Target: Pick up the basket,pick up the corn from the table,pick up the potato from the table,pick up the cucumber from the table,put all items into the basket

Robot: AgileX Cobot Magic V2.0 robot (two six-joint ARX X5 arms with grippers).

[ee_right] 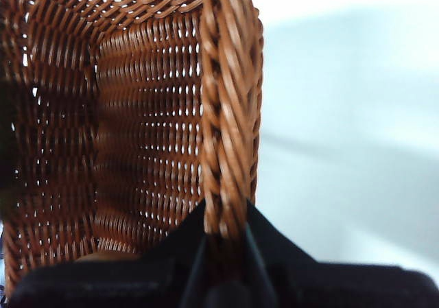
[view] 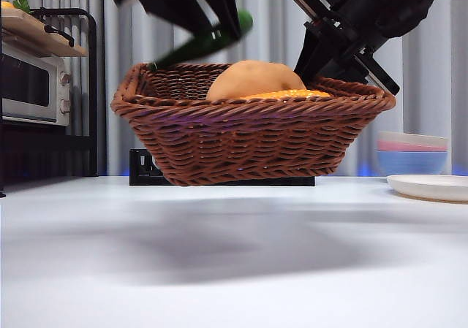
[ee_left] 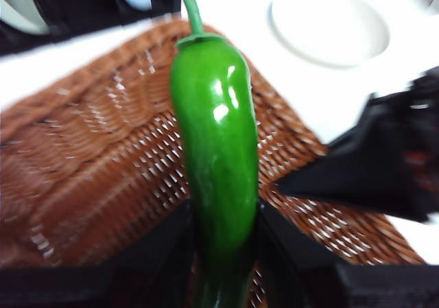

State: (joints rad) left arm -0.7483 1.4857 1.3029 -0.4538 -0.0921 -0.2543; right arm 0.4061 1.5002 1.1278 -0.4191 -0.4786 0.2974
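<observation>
The white surface [view: 219,269] fills the foreground from my low front camera, bare except for the shadow under the lifted basket [view: 248,134], which hangs clear of it. At far left a toaster oven [view: 33,83] sits on a black rack, well away from the work.

My left claw [view: 212,32] hovers above the basket's left half, pinching the cucumber [view: 201,44] by its narrower end; in the left wrist view its two jaws press on either side of the glossy green body [ee_left: 216,150], thin stem tip pointing away over the wicker. To me it looks more like a green pepper than a cucumber, but it is the green item of the task. I hold it over the weave so that a release would drop it inside, not on the surface.

In the basket, the potato [view: 252,79] bulges above the rim, and the corn [view: 289,93] lies just beside it, only its orange top showing.

My right claw [view: 344,54] is closed on the basket's right-hand braided rim [ee_right: 226,116], jaws on either side of the braid, carrying the whole thing in the air. That grip on one edge probably explains the slight tilt.

At far right, stacked bowls [view: 412,153] and a white plate [view: 431,187] rest on the surface.
</observation>
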